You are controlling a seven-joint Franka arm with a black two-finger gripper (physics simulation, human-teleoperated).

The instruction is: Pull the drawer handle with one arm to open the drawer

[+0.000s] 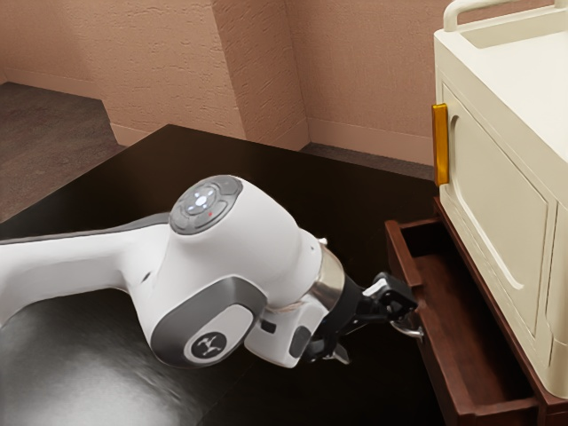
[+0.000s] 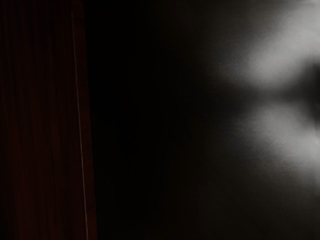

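standing open, the drawer (image 1: 463, 330) (dark reddish-brown) looks wooden.

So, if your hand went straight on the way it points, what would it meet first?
Probably the silver handle or the open drawer's front behind it. My hand looks very close to both, though depth there is hard to judge.

Textured pinkish walls (image 1: 373, 71), dark floor (image 1: 44, 124), glossy black table (image 1: 160, 177)
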